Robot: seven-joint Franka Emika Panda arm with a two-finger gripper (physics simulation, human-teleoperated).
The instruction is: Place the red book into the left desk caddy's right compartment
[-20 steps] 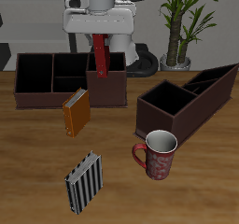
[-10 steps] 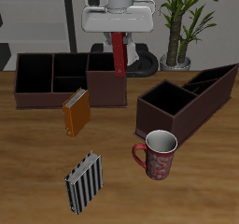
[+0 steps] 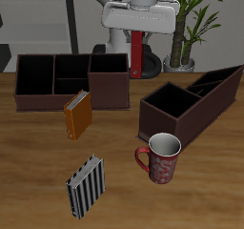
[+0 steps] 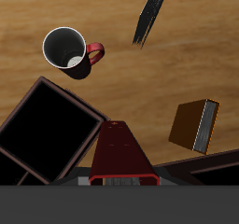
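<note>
we are holding the red book (image 3: 139, 53) in the tool (image 3: 139, 34), high above the counter (image 3: 38, 166). the book is hanging upright from the tool, long side vertical, touching nothing below. in the wrist view the book (image 4: 121, 153) is running out from the tool (image 4: 119, 178), whose fingers are closed on its near end.

the book is hanging over the back of the counter, in the gap between the two caddies, just beside the tall bin of the other caddy (image 3: 71, 80) and farther back than the left caddy (image 3: 191, 104). the left caddy is lying at an angle on the counter. its right compartment (image 3: 170, 103) is the square section at the end nearer the front edge, and we are seeing it dark inside in the wrist view (image 4: 49, 131).

a red mug (image 3: 162, 157) is standing upright just in front of that compartment, apart from it. an orange book (image 3: 78, 114) is standing tilted in front of the other caddy. a striped book (image 3: 86, 185) is standing near the front edge, well apart from the rest. a plant (image 3: 188, 23) is standing behind the counter.
</note>
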